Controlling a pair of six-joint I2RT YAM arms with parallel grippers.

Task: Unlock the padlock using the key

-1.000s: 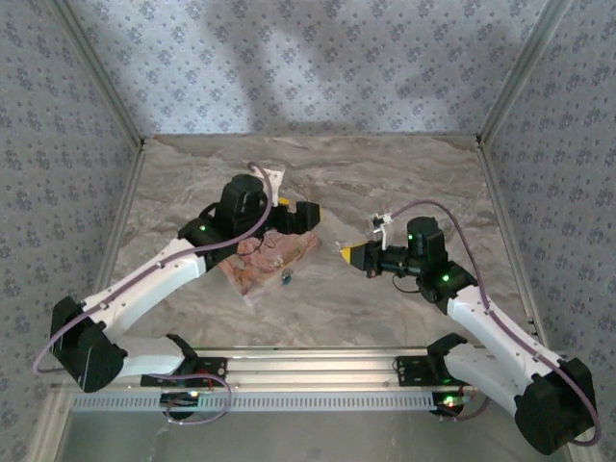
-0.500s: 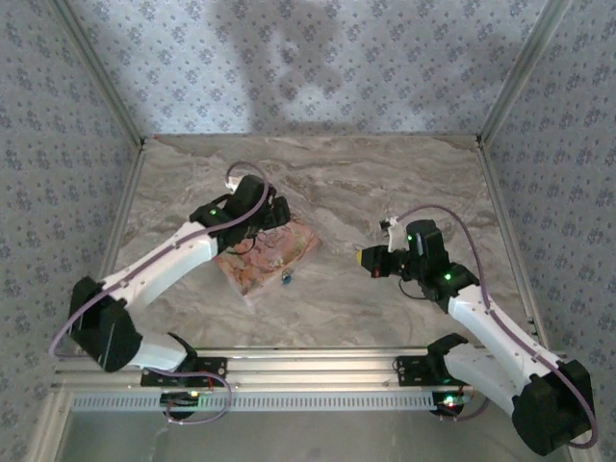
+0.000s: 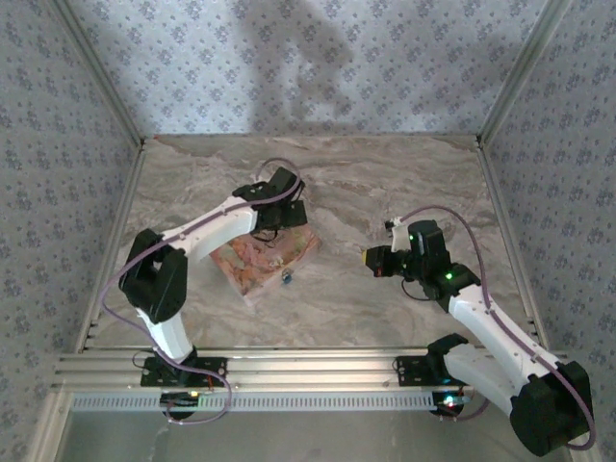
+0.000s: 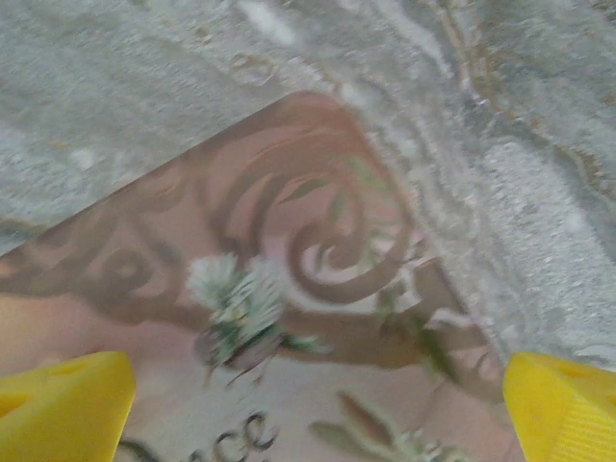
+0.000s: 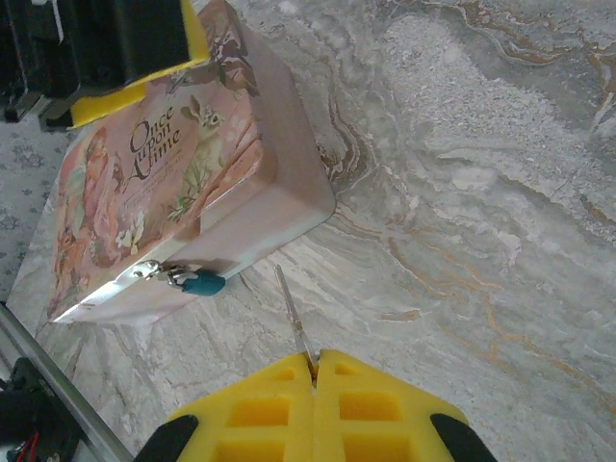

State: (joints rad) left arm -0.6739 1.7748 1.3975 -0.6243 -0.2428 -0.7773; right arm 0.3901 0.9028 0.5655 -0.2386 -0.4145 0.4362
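Padlock (image 5: pixel 204 283) is sitting at box (image 5: pixel 183 164) front edge, long axis along it, shackle end toward clasp (image 5: pixel 154 272); tiny, details blurry. R jaws are clenching key (image 5: pixel 292 318), blade pointing at box, head hidden. L jaws are hanging released over lid.

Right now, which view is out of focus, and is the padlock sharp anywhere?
Left wrist: the pink box lid is blurred. Right wrist: sharp, the padlock and key read clearly. Top external: sharp, but the padlock is tiny; soft shadows lie on the back wall.
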